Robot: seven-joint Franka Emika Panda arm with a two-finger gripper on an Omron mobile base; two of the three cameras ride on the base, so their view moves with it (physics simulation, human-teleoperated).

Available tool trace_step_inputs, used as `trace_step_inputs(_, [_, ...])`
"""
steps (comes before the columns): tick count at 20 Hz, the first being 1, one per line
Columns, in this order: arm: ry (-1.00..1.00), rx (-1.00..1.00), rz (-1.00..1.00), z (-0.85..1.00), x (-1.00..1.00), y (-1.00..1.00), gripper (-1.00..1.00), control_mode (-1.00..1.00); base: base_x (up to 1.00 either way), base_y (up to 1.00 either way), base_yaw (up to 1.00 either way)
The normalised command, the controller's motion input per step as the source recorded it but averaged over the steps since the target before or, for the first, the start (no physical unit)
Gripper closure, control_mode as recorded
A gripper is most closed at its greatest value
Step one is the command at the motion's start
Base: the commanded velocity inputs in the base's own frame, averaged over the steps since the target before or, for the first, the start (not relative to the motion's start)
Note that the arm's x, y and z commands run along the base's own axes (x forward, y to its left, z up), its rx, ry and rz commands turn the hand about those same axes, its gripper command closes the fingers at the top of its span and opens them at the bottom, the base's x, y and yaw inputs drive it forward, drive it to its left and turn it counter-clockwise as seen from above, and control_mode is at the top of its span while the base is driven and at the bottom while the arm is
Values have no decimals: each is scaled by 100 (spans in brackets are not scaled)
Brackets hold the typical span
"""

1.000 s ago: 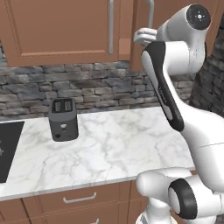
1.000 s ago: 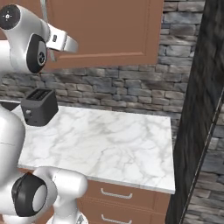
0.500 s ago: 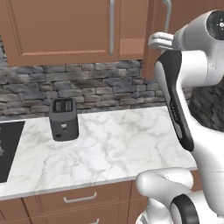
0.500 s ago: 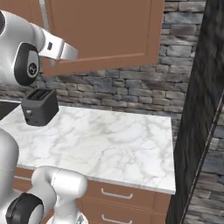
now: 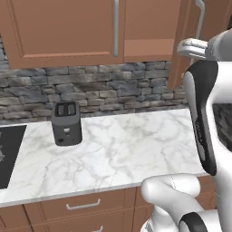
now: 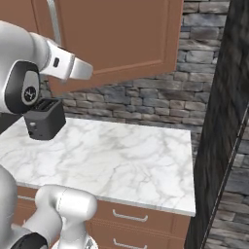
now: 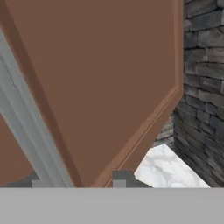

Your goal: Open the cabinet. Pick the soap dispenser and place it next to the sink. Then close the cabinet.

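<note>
- The tool [image 7: 78,179] was narrowly closed around the cabinet [image 5: 63,31] door's handle [image 7: 26,131].
- The handle's long axis was vertical, the door [image 5: 188,41] swung partly open.

Cabinet [image 5: 63,31] reddish-brown wood, silver bar handle [image 5: 116,27]; drawers [image 5: 81,206] below the same brown with silver pulls. Counter [image 5: 118,154] white marble with grey veining; back wall [image 5: 113,90] dark grey mottled stone. Toaster [image 5: 66,123] dark grey, nearly black.
</note>
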Motion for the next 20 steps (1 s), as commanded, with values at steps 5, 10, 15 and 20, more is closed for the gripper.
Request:
trace_step_inputs(5, [0,0,-6,-57,-38,-100,100,-100,0,0,0])
trace_step_inputs(10, [1,0,-5,-7,-1,-26,-100,-100,0,0,0])
trace_step_inputs(15, [0,0,4,0,-12,2,-100,-100,0,0,0])
trace_step_inputs(20, [-2,0,9,2,-87,26,-100,-100,0,0,0])
